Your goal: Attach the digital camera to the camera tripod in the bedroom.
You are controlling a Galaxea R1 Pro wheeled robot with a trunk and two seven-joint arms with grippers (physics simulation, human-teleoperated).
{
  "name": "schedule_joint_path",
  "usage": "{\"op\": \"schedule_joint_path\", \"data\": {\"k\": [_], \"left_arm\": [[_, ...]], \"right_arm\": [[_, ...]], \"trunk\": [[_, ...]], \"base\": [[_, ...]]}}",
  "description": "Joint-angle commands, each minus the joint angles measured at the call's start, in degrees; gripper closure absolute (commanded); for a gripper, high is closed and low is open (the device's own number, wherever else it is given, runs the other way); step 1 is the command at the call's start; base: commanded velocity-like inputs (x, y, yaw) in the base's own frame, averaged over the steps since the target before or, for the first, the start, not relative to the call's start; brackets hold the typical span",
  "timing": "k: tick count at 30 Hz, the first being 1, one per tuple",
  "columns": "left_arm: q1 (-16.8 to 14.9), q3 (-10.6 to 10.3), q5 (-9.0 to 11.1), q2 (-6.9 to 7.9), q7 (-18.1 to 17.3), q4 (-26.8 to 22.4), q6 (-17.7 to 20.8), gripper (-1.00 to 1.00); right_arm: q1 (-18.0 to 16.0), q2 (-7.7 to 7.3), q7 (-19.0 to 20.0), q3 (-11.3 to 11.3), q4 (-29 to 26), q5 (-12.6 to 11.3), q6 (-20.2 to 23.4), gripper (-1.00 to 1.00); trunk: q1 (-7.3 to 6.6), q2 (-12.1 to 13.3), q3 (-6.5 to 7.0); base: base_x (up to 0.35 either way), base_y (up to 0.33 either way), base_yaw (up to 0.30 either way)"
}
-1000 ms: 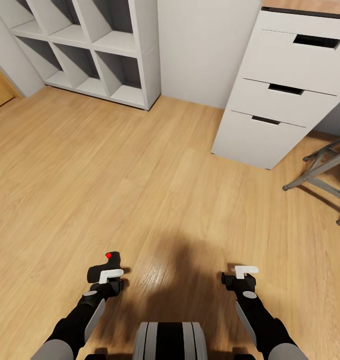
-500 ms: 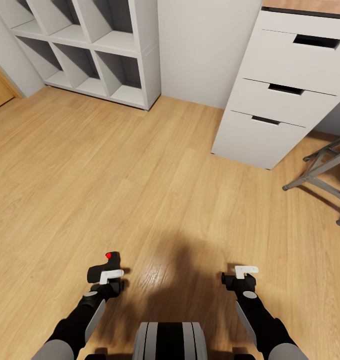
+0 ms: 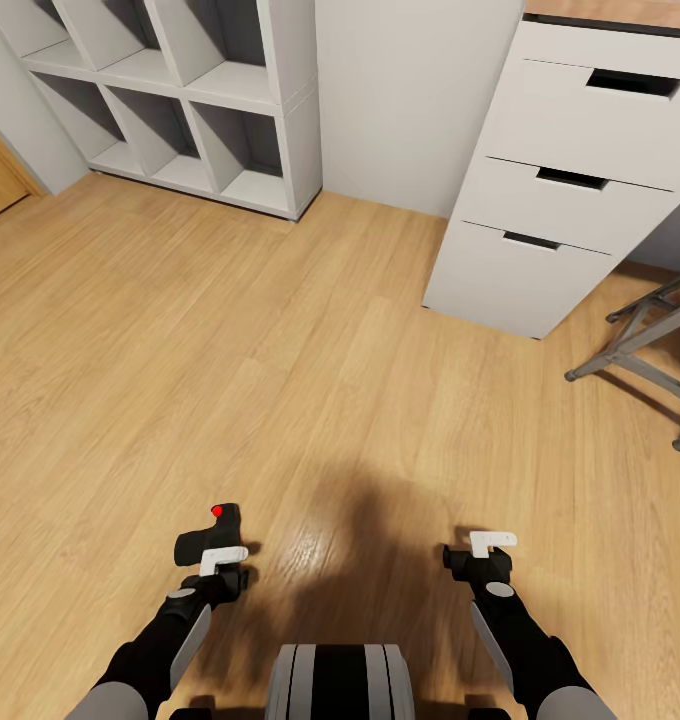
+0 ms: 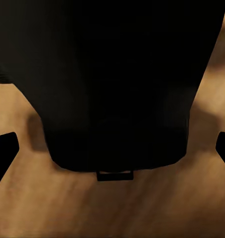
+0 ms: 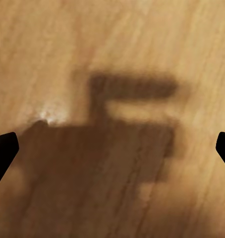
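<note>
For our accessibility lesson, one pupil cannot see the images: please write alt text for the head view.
The robot's left gripper is open and empty by the digital camera, black with a red button, low over a light wood floor, and the right gripper carries nothing either. Ahead stand a white cube shelf and a white drawer unit, with a grey metal folding frame at the right edge.

**My own build**

My two arms are glossy black with light grey panels along the forearms and grey upper sleeves. Each ends in a black wrist block carrying a white finger piece: left gripper [image 3: 220, 553], right gripper [image 3: 492, 543]. Between the arms sits my trunk [image 3: 341, 682], black with pale grey curved stripes.
</note>
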Motion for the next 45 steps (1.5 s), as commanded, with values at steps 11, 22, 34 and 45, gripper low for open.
{"op": "schedule_joint_path", "data": {"k": [11,22,34,45], "left_arm": [[0.0,0.0,0.5,-0.01,0.3,-0.1,0.3,-1.00],[0.0,0.0,0.5,-0.01,0.3,-0.1,0.3,-1.00],[0.0,0.0,0.5,-0.01,0.3,-0.1,0.3,-1.00],[0.0,0.0,0.5,-0.01,0.3,-0.1,0.3,-1.00]], "right_arm": [[0.0,0.05,-0.1,0.0,-0.1,0.4,0.4,-1.00],[0.0,0.06,-0.1,0.0,-0.1,0.4,0.4,-1.00],[0.0,0.15,-0.1,0.1,0.0,0.3,0.4,-1.00],[0.0,0.09,-0.1,0.1,-0.1,0.4,0.4,-1.00]], "trunk": [[-0.01,0.0,-0.03],[-0.01,0.0,-0.03],[-0.01,0.0,-0.03],[-0.01,0.0,-0.03]], "base": [[0.000,0.000,0.000],[0.000,0.000,0.000],[0.000,0.000,0.000],[0.000,0.000,0.000]]}}
